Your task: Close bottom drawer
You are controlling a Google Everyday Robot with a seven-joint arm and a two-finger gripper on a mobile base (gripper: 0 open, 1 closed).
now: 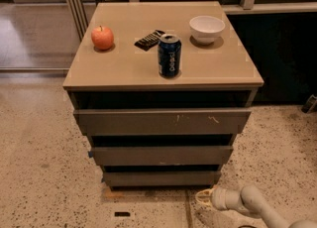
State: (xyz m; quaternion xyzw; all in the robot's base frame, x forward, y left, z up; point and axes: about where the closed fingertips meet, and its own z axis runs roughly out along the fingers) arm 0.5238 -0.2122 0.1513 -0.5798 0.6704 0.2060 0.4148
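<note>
bottom drawer (161, 178): lowest of three, front standing slightly out
claw (202, 198): near floor, just below drawer's right end; spread or pressed together, cannot tell

A speckled beige stone floor (39, 172) is stretching under the gripper (204, 198) at bottom right; a pale wooden rail (277, 8) is running behind; perhaps a glass door (34, 24) is standing left.

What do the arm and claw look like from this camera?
The claw, low by the floor before the bottom drawer, is cream-yellow at its tip. The arm behind it is smooth, off-white, with rounded tubular segments. No cables or markings show.
</note>
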